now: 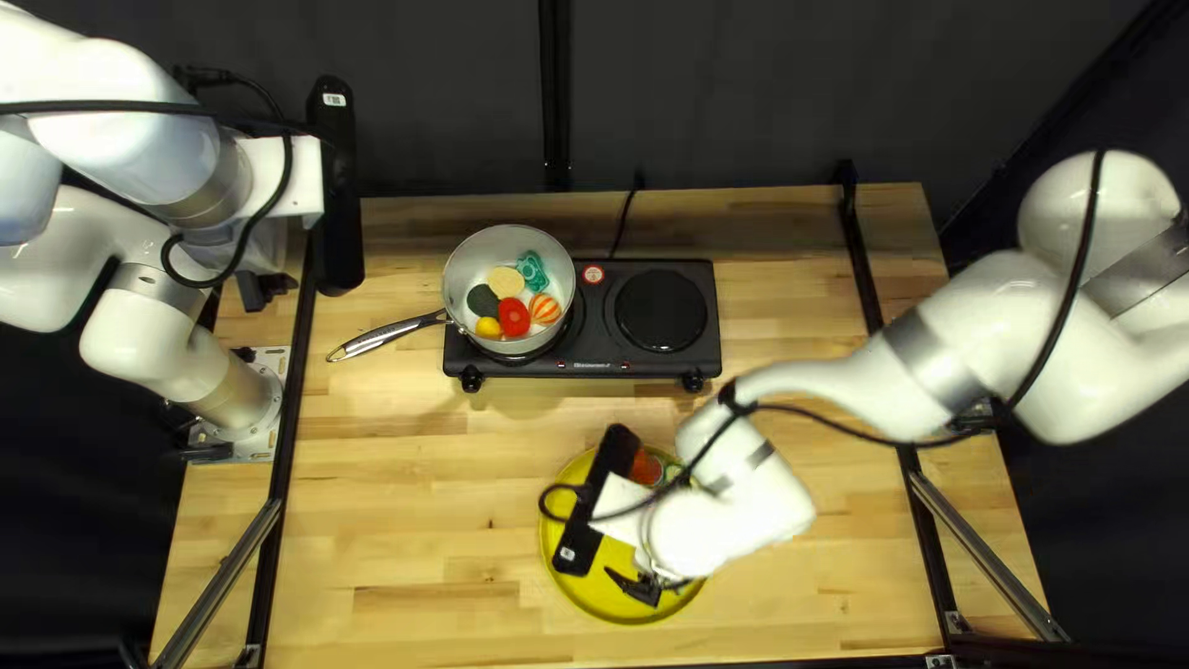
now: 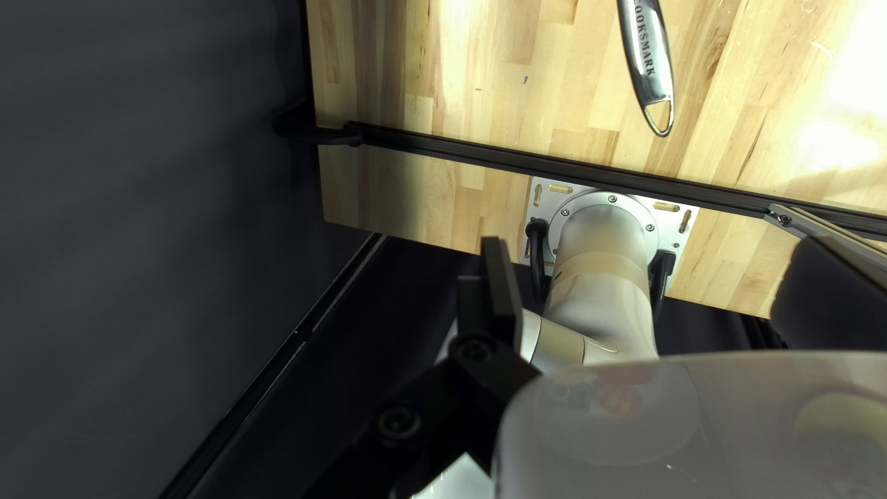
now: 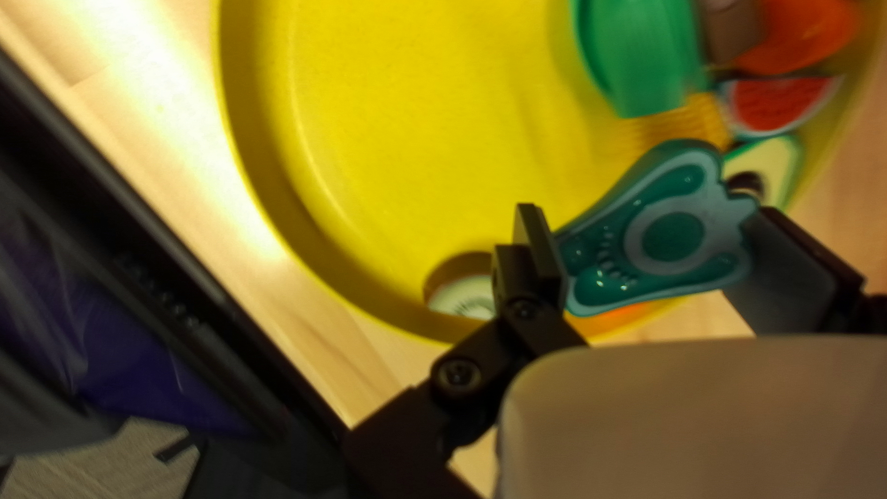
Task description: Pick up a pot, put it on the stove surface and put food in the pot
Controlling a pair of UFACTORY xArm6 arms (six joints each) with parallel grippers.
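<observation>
Holding teal toy point(image 3: 679, 238) in right gripper point(image 3: 650, 225), pinched both sides, over plate point(image 3: 388, 111) | bound, likely, for pot point(image 1: 471, 263) on stove point(image 1: 644, 368), diagonally toward bench's point(image 1: 409, 496) far-left corner from load | with handle point(image 1: 390, 335) aimed at bench's left edge, away from load | with left gripper point(image 2: 656, 254) spread wide, empty

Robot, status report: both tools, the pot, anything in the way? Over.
Left tool open. Right tool gripping teal toy. Pot on stove, food inside. Nothing over pot.
</observation>
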